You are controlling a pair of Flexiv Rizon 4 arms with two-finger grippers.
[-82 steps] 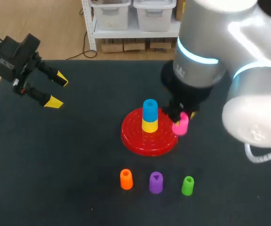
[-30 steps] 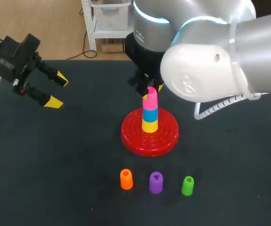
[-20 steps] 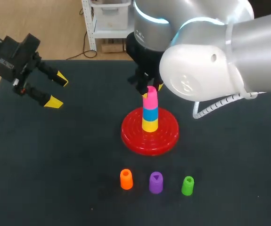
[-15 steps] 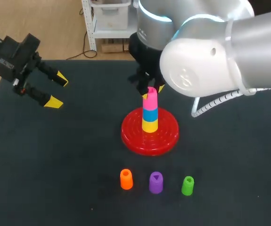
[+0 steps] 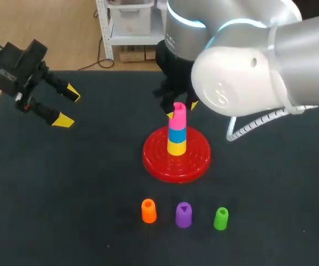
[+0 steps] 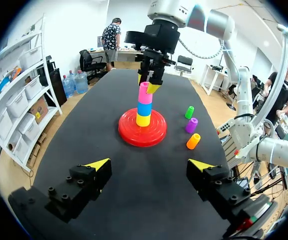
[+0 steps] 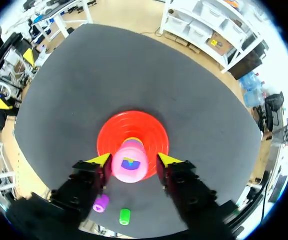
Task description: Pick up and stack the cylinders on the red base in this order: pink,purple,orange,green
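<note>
Right wrist view shows right jaws parted astride the pink cylinder (image 7: 128, 166); left jaws gape.

Red base (image 5: 195, 163): I'm seeing glossy plastic, ribbed in rings, shining along its 9 o'clock rim.
Pink cylinder (image 5: 177, 117): it's looking like smooth plastic.
Orange cylinder (image 5: 148, 211), purple cylinder (image 5: 183, 215), green cylinder (image 5: 221, 219): all are showing as smooth plastic, at the base's 6 o'clock.
Table (image 5: 65, 194): a dark, matt, cloth-like cover is giving no shine.
Right arm (image 5: 248, 72): its smooth, glossy, silver-white shell is reflecting light.
Left gripper (image 5: 67, 107): I'm reading a matt black body.
</note>
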